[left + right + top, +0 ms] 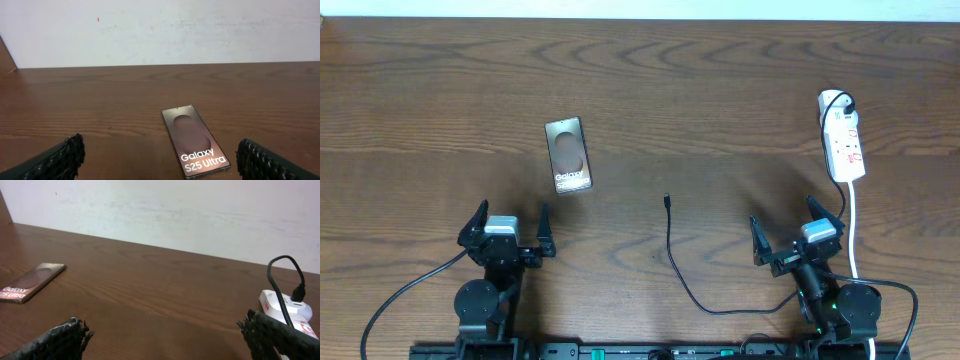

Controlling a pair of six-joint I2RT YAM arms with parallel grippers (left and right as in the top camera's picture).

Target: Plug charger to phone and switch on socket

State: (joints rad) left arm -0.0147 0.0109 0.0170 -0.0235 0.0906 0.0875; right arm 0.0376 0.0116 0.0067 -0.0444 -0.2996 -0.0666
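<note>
1. Left gripper [513,216]: fingers spread wide, nothing between them. It sits at the near-left of the table [720,80].
2. Right gripper [784,215]: same, fingers spread and empty, at the near-right.
3. Phone [568,155]: flat on the table, beyond the left gripper and a bit to its right, well apart from it. The lettered end faces the robot. Left wrist view reads "Galaxy S25 Ultra".
4. Charger [672,262]: black cable lying loose mid-table between the two arms. Its plug tip [666,201] points away from the robot. The tip is right of the phone, apart from it and not plugged in. The cable curves back toward the right arm's base and drops out of sight there.
5. Socket [844,140]: far right, beyond the right gripper, lying lengthwise away from the robot. White cord [852,235] trails back past the right gripper.
6. A black lead loops into the round white plug [834,100] at the socket's far end. Can't tell if it's the charger's other end. Switch position isn't readable.
</note>
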